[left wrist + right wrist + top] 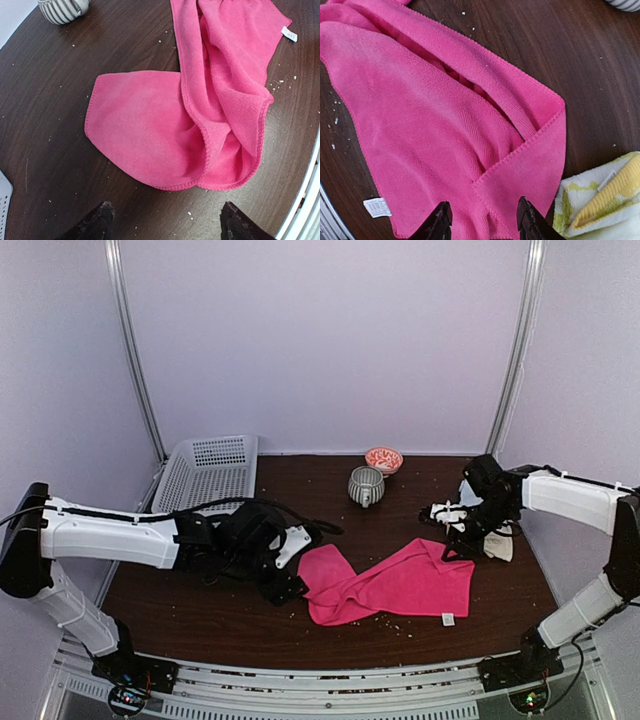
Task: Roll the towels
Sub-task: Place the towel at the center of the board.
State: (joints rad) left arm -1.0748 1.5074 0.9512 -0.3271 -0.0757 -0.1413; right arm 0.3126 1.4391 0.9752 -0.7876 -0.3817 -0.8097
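Inspection of the work area, as read from my remote station. The pink towel (pixel 390 585) lies on the table (pixel 200 615) between the two claws, unrolled and rumpled. Its left end is doubled into a rounded flap, and the long body runs off to the right with one edge folded over along its length. The left claw (pixel 167 227) hangs low just short of that flap, its fingers set wide apart with nothing between them. The flap lies directly ahead of the fingertips, with a strip of bare wood separating the two. The right claw (pixel 484 222) is likewise spread and holds nothing that I can make out. It sits over the towel's opposite end, with the folded corner immediately ahead of it and pink cloth showing between the fingers (whether the tips touch the cloth I cannot tell). The towel's white label (pixel 377 206) lies to one side of that claw, and a yellow-and-white towel (pixel 600 200) is bunched just beside it on the other. In my judgement each claw is stationed at one end so the cloth can be pulled flat, since rolling cannot sensibly begin with that fold in it. A striped cup (pixel 365 485) stands well beyond the towel, apart from both claws.
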